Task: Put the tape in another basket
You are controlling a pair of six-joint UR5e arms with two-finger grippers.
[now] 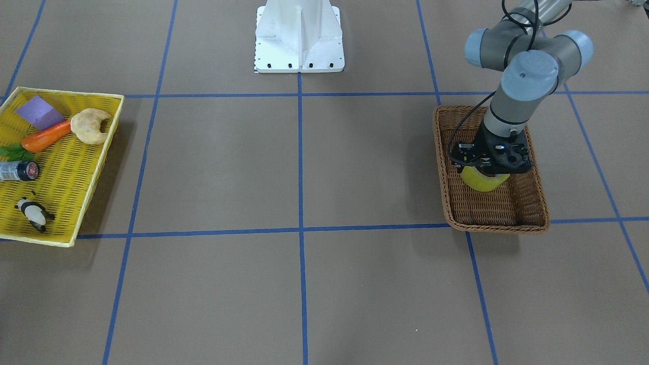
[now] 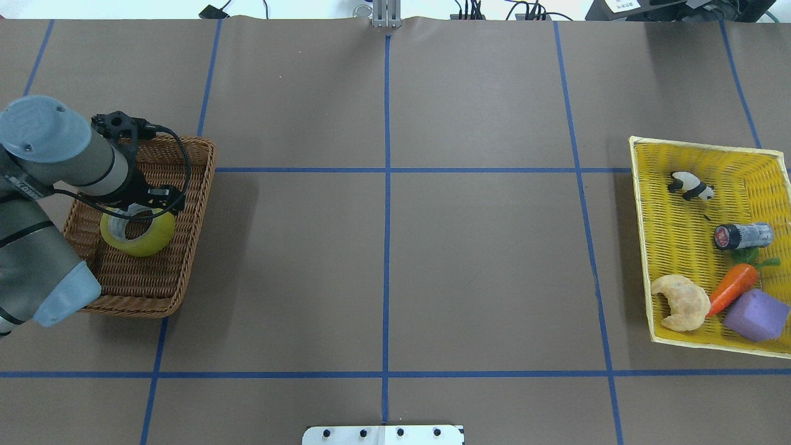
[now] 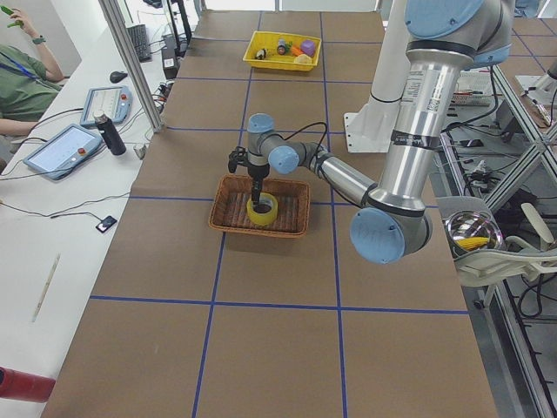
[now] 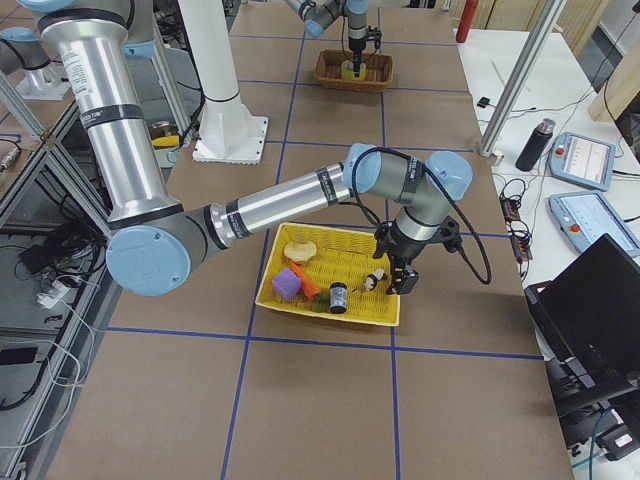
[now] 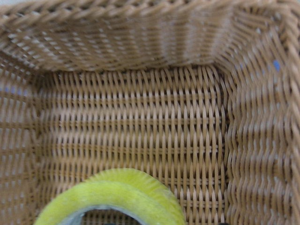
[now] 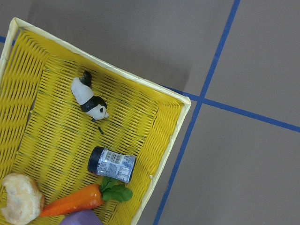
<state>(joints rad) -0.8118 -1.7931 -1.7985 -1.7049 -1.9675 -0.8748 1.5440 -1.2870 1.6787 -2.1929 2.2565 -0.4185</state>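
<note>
The yellow tape (image 2: 156,238) lies in the brown wicker basket (image 2: 192,246) on my left side. It also shows in the front view (image 1: 484,182), the left side view (image 3: 265,212) and the left wrist view (image 5: 119,192). My left gripper (image 2: 146,209) points down into the basket (image 1: 507,226) at the roll's far rim and is opening, the fingers mostly hidden. The roll sits slightly tilted. My right gripper (image 4: 397,283) hovers at the edge of the yellow tray; I cannot tell whether it is open or shut.
A flat yellow mesh tray (image 2: 680,259) on my right holds a toy panda (image 2: 691,185), a small dark bottle (image 2: 741,235), a carrot (image 2: 732,288), a croissant (image 2: 681,302) and a purple block (image 2: 756,315). Blue tape lines grid the brown table. The white robot base (image 1: 299,38) stands mid-table.
</note>
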